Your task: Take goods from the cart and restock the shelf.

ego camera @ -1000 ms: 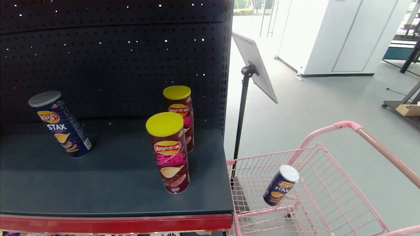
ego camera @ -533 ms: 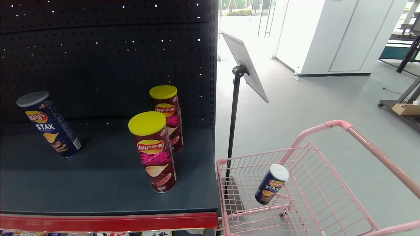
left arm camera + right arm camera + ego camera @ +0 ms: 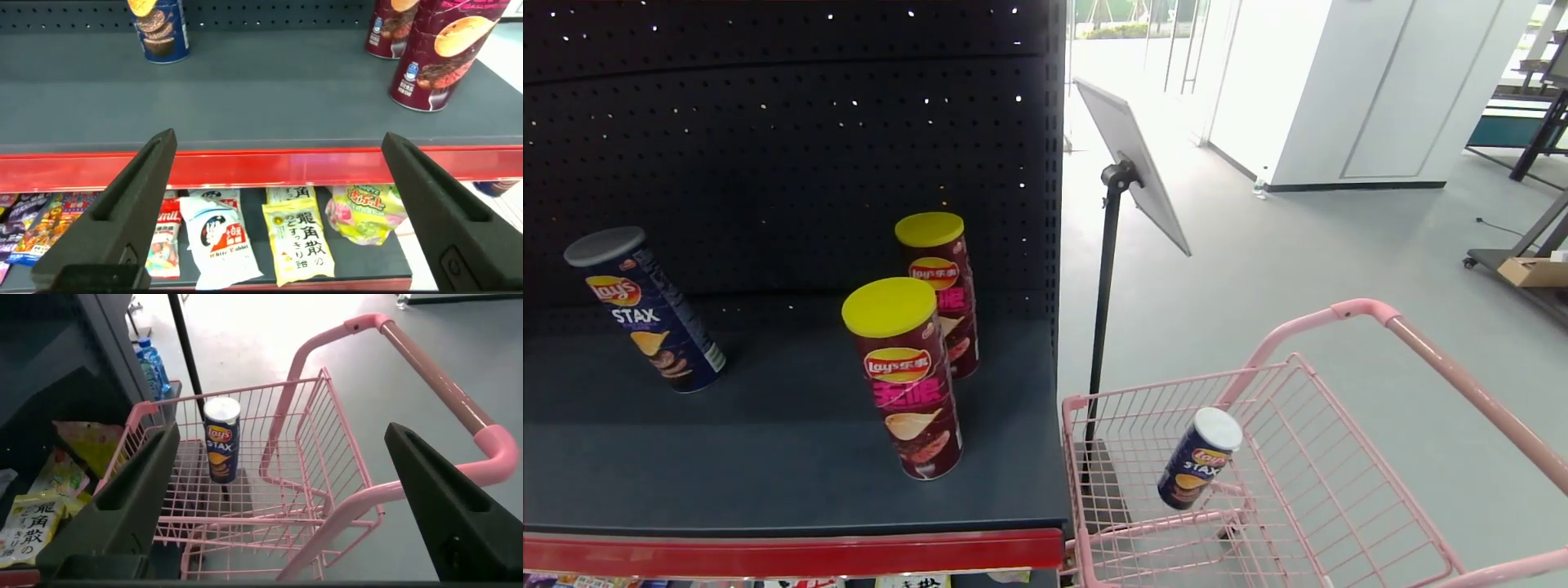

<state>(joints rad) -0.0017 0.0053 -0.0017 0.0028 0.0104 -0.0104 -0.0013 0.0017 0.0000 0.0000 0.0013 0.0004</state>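
One blue can [image 3: 1199, 459] stood in cart [image 3: 1368, 310]. I guessed light, stiff, slippery; grab middle. I saw left hand [image 3: 278, 139], right hand [image 3: 282, 429] spread apart.

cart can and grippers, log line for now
cart can: standing in pink cart | shelf: front red can, rear red can, blue can | left gripper: open, empty | right gripper: open, empty
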